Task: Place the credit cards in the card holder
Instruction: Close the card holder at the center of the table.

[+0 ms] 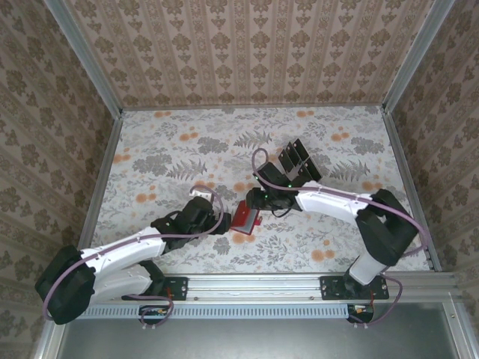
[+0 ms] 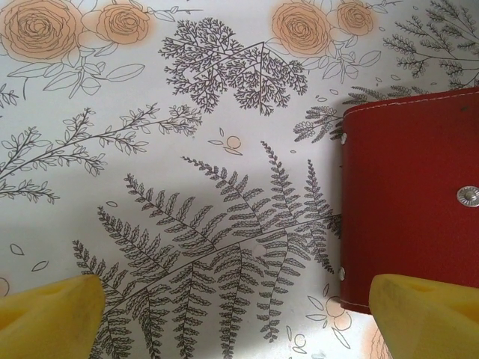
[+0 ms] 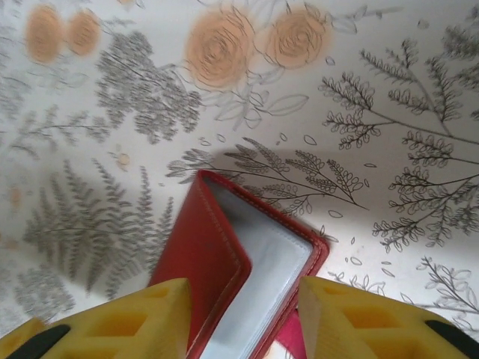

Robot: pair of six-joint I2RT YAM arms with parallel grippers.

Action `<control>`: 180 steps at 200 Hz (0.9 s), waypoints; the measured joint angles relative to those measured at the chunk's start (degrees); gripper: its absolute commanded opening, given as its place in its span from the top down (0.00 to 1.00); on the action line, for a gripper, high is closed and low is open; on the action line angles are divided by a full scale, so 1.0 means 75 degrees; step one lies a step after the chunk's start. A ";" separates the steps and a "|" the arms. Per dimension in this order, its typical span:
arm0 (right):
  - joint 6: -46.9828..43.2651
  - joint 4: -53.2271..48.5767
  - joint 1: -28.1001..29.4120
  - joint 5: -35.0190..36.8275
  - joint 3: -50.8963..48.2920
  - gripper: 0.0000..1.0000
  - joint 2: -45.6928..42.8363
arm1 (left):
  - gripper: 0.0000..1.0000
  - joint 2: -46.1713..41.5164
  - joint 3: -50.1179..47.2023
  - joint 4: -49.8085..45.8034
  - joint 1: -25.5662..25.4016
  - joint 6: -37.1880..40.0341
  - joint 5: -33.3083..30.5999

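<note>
The wallet [image 1: 245, 218] sits mid-table between both grippers, half open and tilted, its clear pockets facing up. The right gripper [image 3: 245, 318] is closing on its near end, though any contact is cut off at the picture's bottom edge. The left gripper [image 2: 239, 318] is spread wide, with its right fingertip [image 2: 426, 314] hiding part of the wallet's near edge. The black cards [image 1: 299, 161] stand farther back to the right; their count is hard to make out.

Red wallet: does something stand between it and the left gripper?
Nothing visible does. In the left wrist view, only bare table lies between the open left gripper and the wallet, whose corner is beside one finger.
</note>
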 measured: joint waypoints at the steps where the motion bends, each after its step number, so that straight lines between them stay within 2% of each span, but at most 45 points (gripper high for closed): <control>1: 0.0006 -0.0003 0.0003 0.0003 0.0000 0.61 0.0041 | 0.00 0.0000 0.0000 0.0000 0.0000 0.0000 0.0000; 54: -0.0073 0.0017 0.0003 0.0003 -0.0131 0.73 0.0729 | 0.00 0.0009 0.0006 -0.0085 -0.0003 0.0172 -0.0050; 109: -0.0291 0.0090 0.0003 -0.0087 0.0289 0.75 0.1148 | 0.00 0.0175 0.0006 0.0009 -0.0227 0.0178 -0.0050; 180: -0.0414 0.0198 0.0000 -0.0169 0.0405 0.75 0.1274 | 0.00 0.0944 0.0221 0.0423 -0.0589 0.0271 -0.0044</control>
